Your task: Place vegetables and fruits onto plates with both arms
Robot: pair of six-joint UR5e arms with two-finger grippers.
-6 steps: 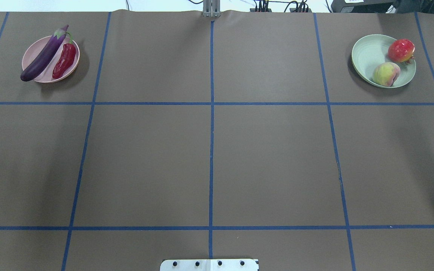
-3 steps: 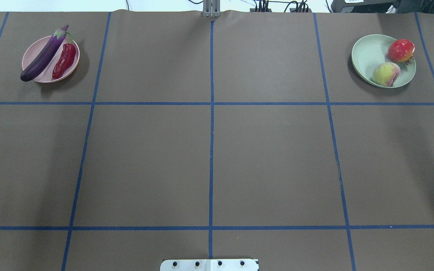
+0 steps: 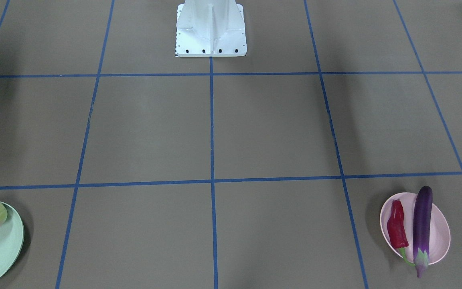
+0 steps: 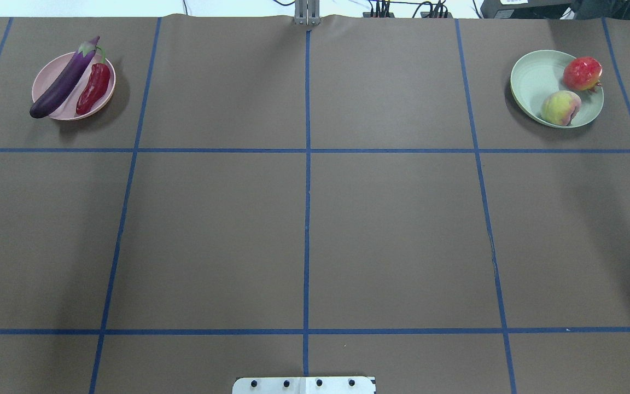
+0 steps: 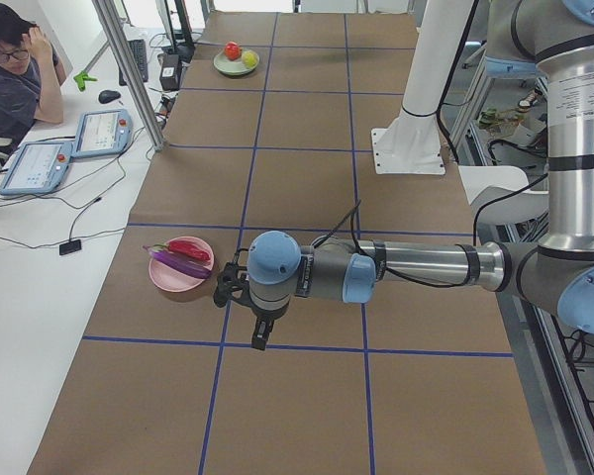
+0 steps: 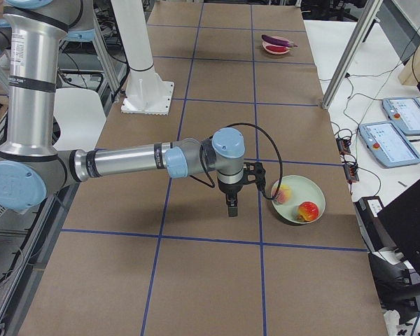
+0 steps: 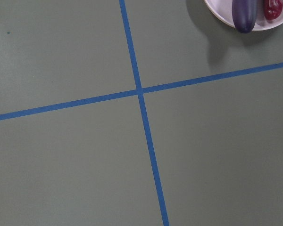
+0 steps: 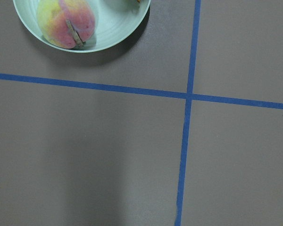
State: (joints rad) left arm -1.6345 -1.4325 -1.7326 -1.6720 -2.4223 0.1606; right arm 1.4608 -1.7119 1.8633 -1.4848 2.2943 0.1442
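Note:
The purple eggplant (image 4: 66, 79) and the red chili (image 4: 93, 87) lie on the pale pink plate (image 4: 44, 82) at the far left. The peach (image 4: 561, 108) and the red-orange bumpy ball (image 4: 583, 73) lie on the pale green plate (image 4: 534, 76) at the far right. My left gripper (image 5: 260, 336) hangs above the table beside the pink plate (image 5: 168, 279) and holds nothing. My right gripper (image 6: 231, 208) hangs beside the green plate (image 6: 309, 190) and holds nothing. I cannot tell whether either is open or shut. The wrist views show the eggplant (image 7: 244, 14) and the peach (image 8: 66, 21).
The brown table has blue tape grid lines (image 4: 307, 219). The white base block (image 3: 211, 28) stands at the robot's edge. A seated operator (image 5: 15, 69) with tablets (image 5: 99, 134) is beside the table. A metal post (image 6: 350, 52) stands at the far edge.

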